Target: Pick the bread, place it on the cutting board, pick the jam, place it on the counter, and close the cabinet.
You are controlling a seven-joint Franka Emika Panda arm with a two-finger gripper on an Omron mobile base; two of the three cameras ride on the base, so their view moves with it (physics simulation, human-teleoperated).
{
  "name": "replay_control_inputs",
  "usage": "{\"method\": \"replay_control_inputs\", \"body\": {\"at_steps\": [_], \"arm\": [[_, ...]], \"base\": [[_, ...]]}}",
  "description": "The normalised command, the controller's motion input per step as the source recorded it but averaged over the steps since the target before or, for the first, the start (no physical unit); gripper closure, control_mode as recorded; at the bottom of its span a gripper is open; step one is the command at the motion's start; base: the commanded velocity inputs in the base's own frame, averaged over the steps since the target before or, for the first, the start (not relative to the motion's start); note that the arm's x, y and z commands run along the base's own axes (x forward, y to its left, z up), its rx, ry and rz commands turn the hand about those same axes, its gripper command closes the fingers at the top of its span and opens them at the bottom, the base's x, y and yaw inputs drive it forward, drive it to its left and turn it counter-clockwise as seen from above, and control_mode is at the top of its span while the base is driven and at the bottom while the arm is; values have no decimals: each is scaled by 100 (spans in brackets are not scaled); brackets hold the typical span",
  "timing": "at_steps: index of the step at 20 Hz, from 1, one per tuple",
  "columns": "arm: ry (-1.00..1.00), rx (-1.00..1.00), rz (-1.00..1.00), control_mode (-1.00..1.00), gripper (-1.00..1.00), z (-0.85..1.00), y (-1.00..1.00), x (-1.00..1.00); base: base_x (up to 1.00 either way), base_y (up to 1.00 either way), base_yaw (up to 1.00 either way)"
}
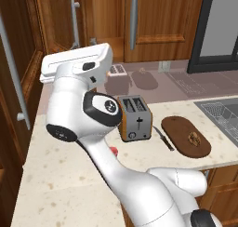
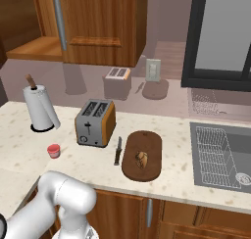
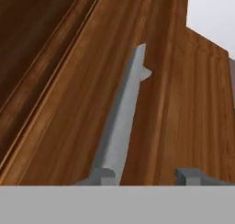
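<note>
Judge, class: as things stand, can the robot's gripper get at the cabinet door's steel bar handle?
Probably yes. In the hand view the handle rises straight ahead of the gripper, one fingertip at its foot, with nothing between them. The jaws stand open, though, not around the bar.

I can read no text, label, brand or number on anything in my camera views here.

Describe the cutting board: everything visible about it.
The cutting board is a flat, dark-brown oval slab that looks wooden, lying on the beige speckled counter between the toaster and the sink. The small brown bread sits on it, toward its near end. A knife lies just beside its toaster-side edge, roughly parallel, apparently not touching.
</note>
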Motion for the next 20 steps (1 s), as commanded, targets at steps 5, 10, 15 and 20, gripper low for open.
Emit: {"method": "replay_control_inputs", "body": {"at_steps": [5, 10, 15, 20], "arm": [[0, 8, 0, -100, -100, -2, -51, 82], [0, 12, 0, -100, -100, 0, -62, 84], [0, 7, 0, -100, -100, 0, -46, 71], [0, 1, 0, -100, -100, -8, -22, 65]], "base": [[0, 0, 0], [0, 0, 0], [0, 0, 0], [0, 0, 0]]}}
